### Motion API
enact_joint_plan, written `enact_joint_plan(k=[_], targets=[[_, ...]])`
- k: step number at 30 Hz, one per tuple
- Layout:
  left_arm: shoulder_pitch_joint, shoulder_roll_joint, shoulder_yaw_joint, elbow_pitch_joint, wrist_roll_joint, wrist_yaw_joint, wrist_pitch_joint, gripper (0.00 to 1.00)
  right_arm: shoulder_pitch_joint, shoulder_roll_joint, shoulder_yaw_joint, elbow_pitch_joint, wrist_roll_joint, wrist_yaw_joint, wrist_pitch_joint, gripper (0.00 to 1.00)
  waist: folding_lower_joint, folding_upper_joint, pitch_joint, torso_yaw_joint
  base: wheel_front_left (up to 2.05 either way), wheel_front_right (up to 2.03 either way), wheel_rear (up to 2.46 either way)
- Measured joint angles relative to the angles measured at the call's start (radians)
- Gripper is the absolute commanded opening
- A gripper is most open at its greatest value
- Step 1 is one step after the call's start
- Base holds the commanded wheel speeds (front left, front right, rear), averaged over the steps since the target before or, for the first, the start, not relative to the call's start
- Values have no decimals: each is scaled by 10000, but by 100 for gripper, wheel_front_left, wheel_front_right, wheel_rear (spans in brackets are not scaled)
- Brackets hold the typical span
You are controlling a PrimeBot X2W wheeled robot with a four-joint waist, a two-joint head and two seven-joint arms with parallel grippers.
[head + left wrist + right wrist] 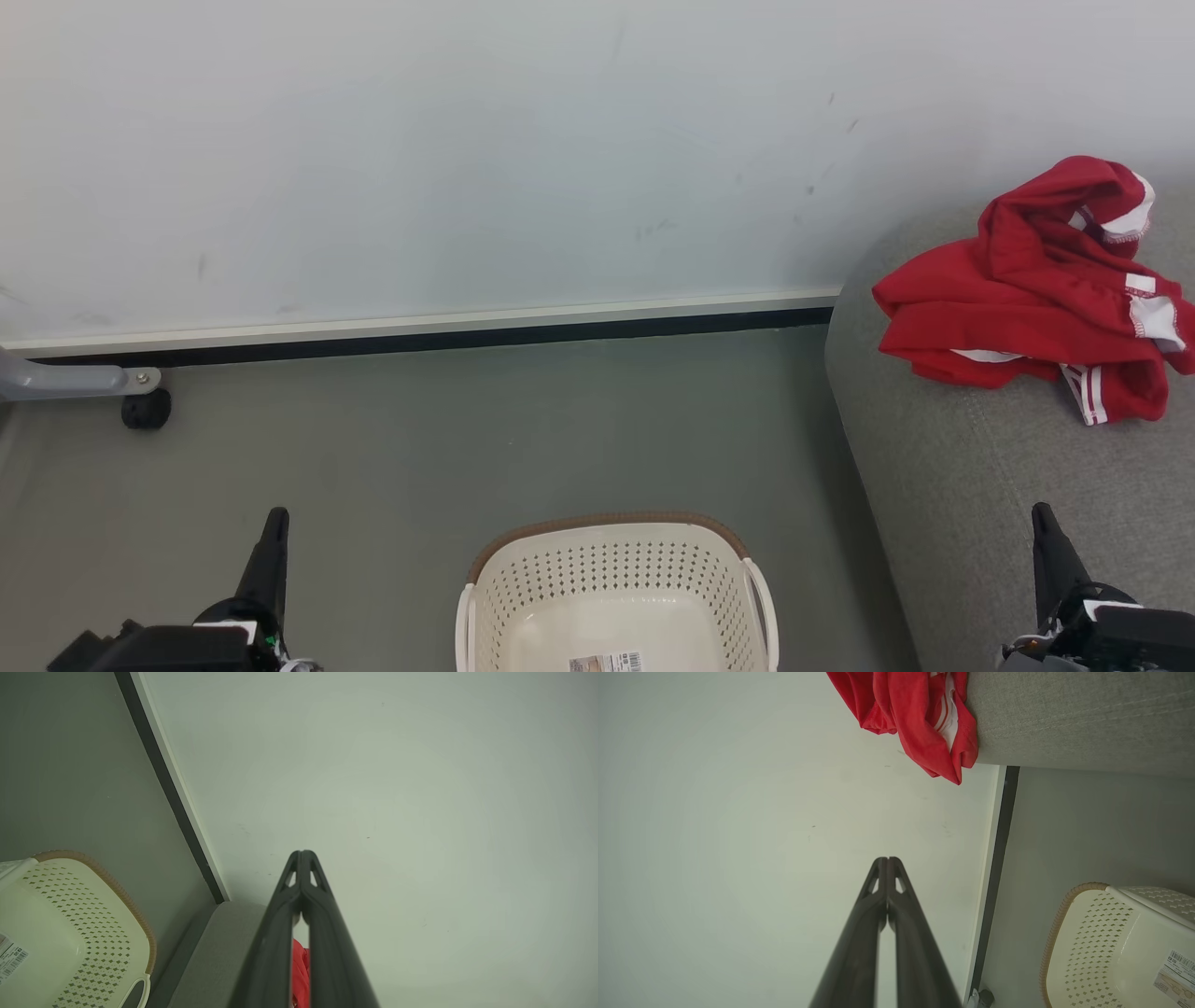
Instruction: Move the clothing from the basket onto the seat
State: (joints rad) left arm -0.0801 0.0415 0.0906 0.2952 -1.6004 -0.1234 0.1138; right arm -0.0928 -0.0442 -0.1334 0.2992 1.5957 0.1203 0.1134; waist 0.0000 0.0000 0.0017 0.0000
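L gripper (275,523): fingers pressed together, tips meeting, nothing btwn them. R gripper (1044,523): same, closed tight & empty. Both sit low, pointing fwd toward the wall (467,140).

Btwn the two, approx midway, the basket (607,521) stands on the floor (448,429), well clear of either set of fingers. What shows of its inside is bare cream plastic w/ a barcode label (607,663) on the bottom. No red in it in head or wrist views, tho its near end is cut off by the frame edge.

R gripper hangs over the front part of the seat (971,485). Ahead of R, well apart from its tips, the clothing (1036,289) lies in a crumpled heap on the seat cushion near the rounded end, white trim & stripes showing. From L it's far across, past the basket. Out on L's outer side, a dark caster (146,409) on a grey leg sits by the wall.

Step, as I read it: transfer looks done. Load is on the seat, basket looks empty, both hands free, so prob the end/park phase.

Next move calls for little: check the hidden near end of the basket for a leftover piece. If one's there, a gripper must open up, dip in btwn the handles, pinch fabric & carry it over to R's side. If none, keep arms clear of the heap so nothing drags off the seat edge.
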Motion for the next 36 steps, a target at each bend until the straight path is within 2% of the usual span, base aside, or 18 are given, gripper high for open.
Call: enact_joint_plan(k=[36], targets=[[0,0,0,8,0,0,0,0,0,2,2,-2,2,0,0,0,0,0,0,0,0,0,0]])
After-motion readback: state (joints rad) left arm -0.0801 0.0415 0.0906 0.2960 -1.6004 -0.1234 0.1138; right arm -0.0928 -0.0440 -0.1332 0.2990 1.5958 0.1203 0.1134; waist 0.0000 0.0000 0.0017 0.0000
